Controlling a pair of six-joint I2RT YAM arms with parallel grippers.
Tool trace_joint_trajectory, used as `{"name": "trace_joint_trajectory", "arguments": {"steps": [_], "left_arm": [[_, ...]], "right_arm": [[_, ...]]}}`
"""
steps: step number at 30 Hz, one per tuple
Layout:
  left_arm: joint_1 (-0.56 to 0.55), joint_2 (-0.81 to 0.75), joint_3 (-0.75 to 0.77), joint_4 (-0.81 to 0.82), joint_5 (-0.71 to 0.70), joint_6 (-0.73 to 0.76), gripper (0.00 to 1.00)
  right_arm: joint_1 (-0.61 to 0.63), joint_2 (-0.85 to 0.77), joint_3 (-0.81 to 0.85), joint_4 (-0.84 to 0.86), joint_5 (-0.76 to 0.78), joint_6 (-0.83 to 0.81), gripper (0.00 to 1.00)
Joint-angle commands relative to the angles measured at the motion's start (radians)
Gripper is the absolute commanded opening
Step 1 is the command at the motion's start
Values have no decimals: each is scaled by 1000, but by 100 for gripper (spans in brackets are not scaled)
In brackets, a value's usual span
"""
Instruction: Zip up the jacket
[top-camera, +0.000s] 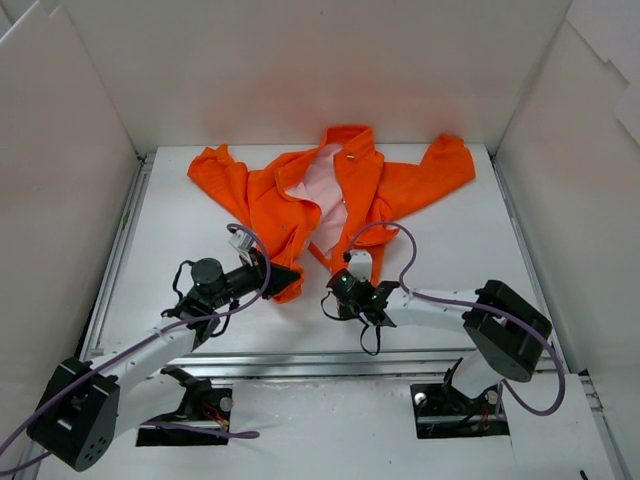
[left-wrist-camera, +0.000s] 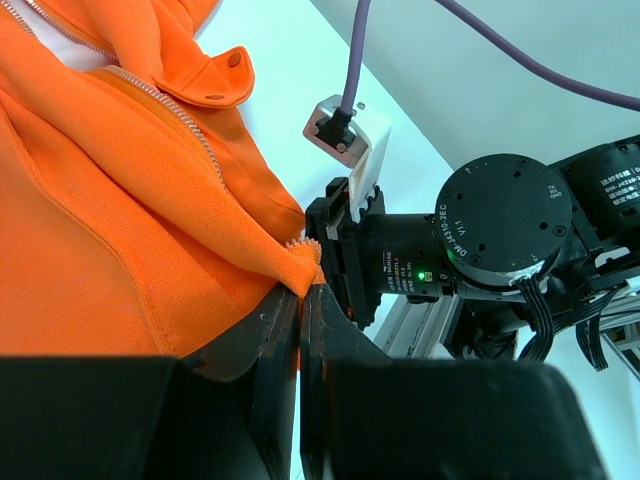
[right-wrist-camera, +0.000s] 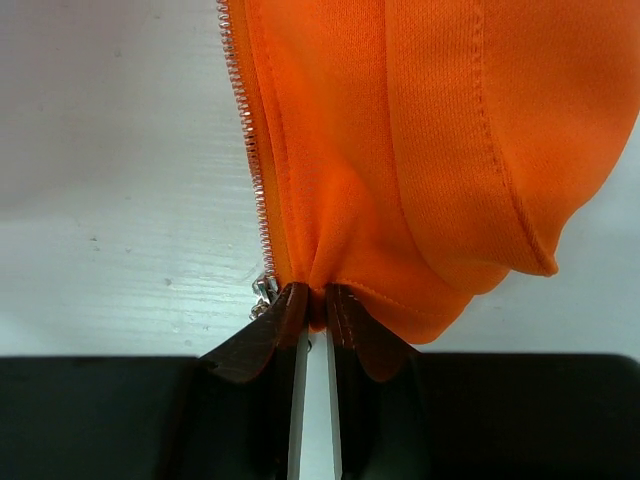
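Note:
The orange jacket (top-camera: 265, 200) lies open at the back of the white table, pink lining (top-camera: 322, 180) showing between its front panels. My left gripper (top-camera: 290, 275) is shut on the bottom corner of one front panel. In the left wrist view the left gripper (left-wrist-camera: 302, 292) pinches that orange hem, and zipper teeth (left-wrist-camera: 190, 135) run up beside a flap pocket (left-wrist-camera: 215, 85). My right gripper (top-camera: 333, 285) sits at the other panel's lower end. The right wrist view shows the right gripper (right-wrist-camera: 318, 300) clamped on a fold of the jacket (right-wrist-camera: 430, 130) hem, just right of the zipper teeth (right-wrist-camera: 250, 150) and a silver metal end piece (right-wrist-camera: 265, 292).
White walls (top-camera: 60, 150) enclose the table on three sides. A metal rail (top-camera: 330, 362) runs along the near edge. Purple cables (top-camera: 400, 245) loop over both arms. The right arm's wrist (left-wrist-camera: 500, 225) fills the space close beside my left gripper.

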Motion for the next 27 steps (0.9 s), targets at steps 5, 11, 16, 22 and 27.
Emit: {"name": "trace_joint_trajectory", "arguments": {"steps": [5,11,16,22,27], "left_arm": [[5,25,47,90,8,-26,0],[-6,77,121,107,17,-124,0],[-38,82,184,87,-29,-129,0],[-49,102,163,134,-62,-147,0],[-49,34,110,102,-156,-118,0]], "right_arm": [[13,-261,-210,235,-1,-34,0],[13,-566,-361,688,39,-181,0],[15,-583,-315,799,78,-316,0],[15,-499,-343,1011,151,-327,0],[39,-437,-353,1129,225,-313,0]]}}
